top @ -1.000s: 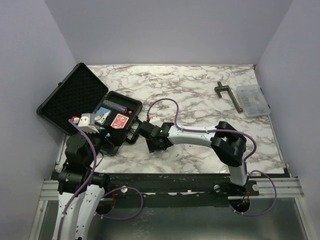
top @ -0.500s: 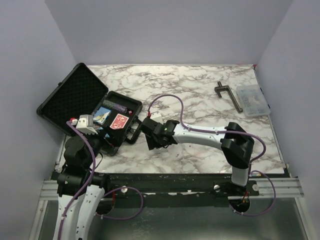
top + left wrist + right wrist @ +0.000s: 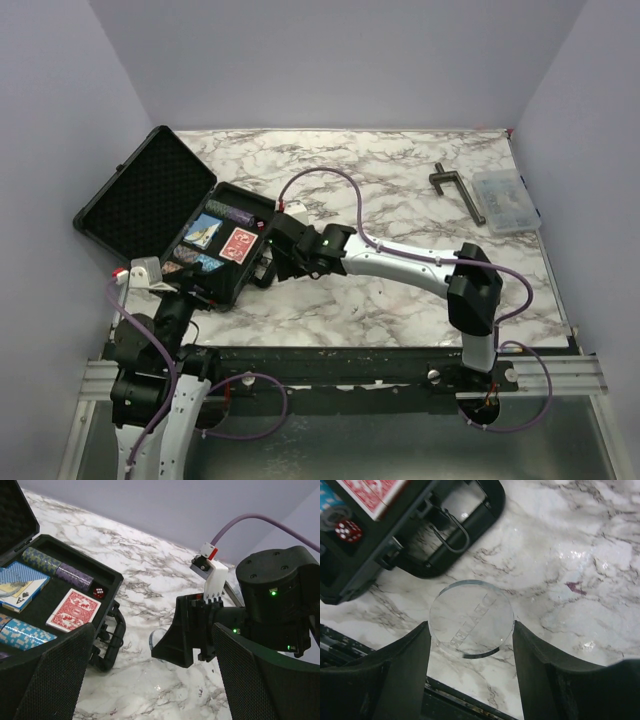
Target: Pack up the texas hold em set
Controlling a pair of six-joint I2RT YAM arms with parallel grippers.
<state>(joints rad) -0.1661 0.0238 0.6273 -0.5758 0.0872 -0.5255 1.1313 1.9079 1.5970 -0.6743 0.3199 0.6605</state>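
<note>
The black case point(image 3: 140, 196) lies open at the table's left, foam-lined lid tilted back. Its tray holds a red card deck point(image 3: 240, 242), a blue deck point(image 3: 206, 229), chip stacks point(image 3: 228, 213) and red dice point(image 3: 98, 593). My right gripper point(image 3: 471, 630) is shut on a clear round disc engraved "DEALER" point(image 3: 471, 617), held above the marble just right of the case handle point(image 3: 465, 535). In the top view the right gripper point(image 3: 283, 250) is at the case's right edge. My left gripper point(image 3: 150, 680) is open and empty, near the table's front-left corner.
A dark T-shaped clamp point(image 3: 458, 190) and a clear plastic compartment box point(image 3: 506, 200) lie at the far right. The table's near edge point(image 3: 455, 700) runs just below the held disc. The right arm's purple cable point(image 3: 330, 180) loops above the marble.
My right gripper has moved left and away with the disc, up to the case's right edge. My left arm has moved only slightly, rising a little.
</note>
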